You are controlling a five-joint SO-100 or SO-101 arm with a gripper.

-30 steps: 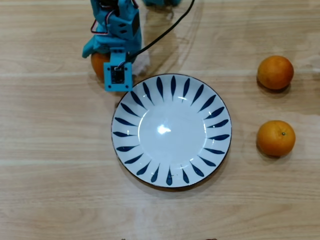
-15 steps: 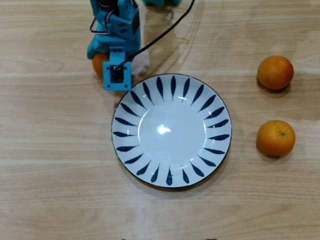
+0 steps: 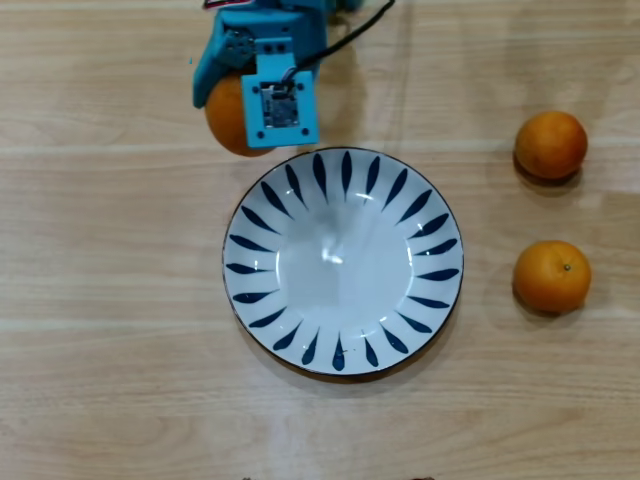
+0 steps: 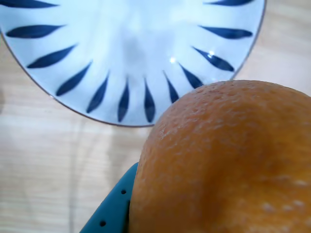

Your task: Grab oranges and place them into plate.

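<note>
My blue gripper (image 3: 245, 110) is shut on an orange (image 3: 226, 115), held above the table just past the plate's far left rim in the overhead view. That orange (image 4: 228, 160) fills the lower right of the wrist view, with a blue finger (image 4: 109, 208) against its left side. The white plate (image 3: 343, 261) with dark blue leaf strokes lies in the middle of the table, and its rim (image 4: 121, 104) fills the top of the wrist view. It holds nothing. Two more oranges sit on the wood to the right, one at the far right (image 3: 550, 144) and one nearer (image 3: 551, 276).
The table is light wood (image 3: 110, 330). A black cable (image 3: 350, 40) runs from the arm toward the top edge. Part of the arm's body crosses the top edge above the gripper.
The gripper has lifted the orange and shifted right, toward the plate's rim. The orange shows larger and nearer the camera than before. Plate and the other two oranges have not moved.
</note>
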